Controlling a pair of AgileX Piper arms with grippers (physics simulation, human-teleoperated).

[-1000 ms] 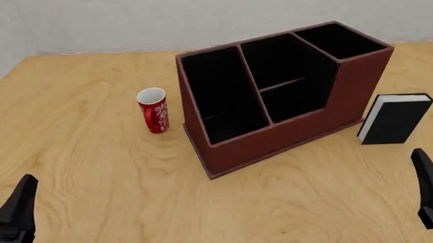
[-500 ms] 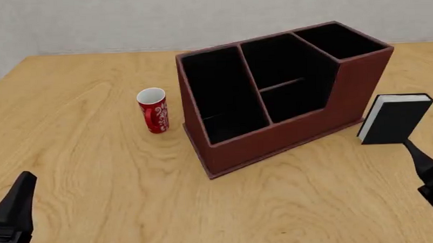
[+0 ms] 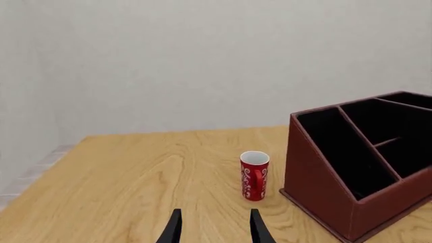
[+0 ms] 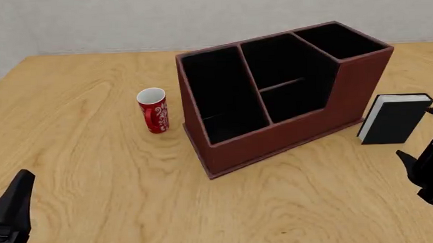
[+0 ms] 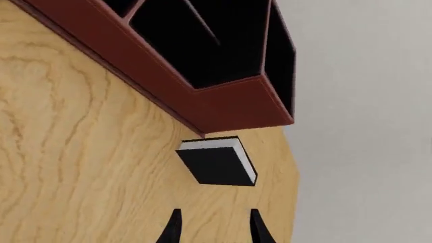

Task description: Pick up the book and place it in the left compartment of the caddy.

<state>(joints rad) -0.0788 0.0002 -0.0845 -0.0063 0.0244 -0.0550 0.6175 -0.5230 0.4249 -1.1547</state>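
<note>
The black book (image 4: pixel 393 119) stands upright on the table just right of the dark red-brown caddy (image 4: pixel 289 134). White page edges show along its left side. The caddy's left compartment (image 4: pixel 223 94) is a long black-lined slot with nothing in it. My right gripper (image 4: pixel 417 142) is open, rolled on its side, just short of the book's near right corner. In the right wrist view the book (image 5: pixel 217 164) lies ahead of the open right gripper (image 5: pixel 214 228), beside the caddy (image 5: pixel 202 96). My left gripper (image 4: pixel 18 201) is open at the near left, far from both.
A red mug (image 4: pixel 153 110) with a white pattern stands left of the caddy. The left wrist view shows the mug (image 3: pixel 254 175) and caddy (image 3: pixel 324 192) beyond the open left gripper (image 3: pixel 214 230). The table's right edge runs close behind the book.
My right gripper has moved forward towards the book and rolled onto its side. The left arm has barely moved. Book, caddy and mug stay put.
</note>
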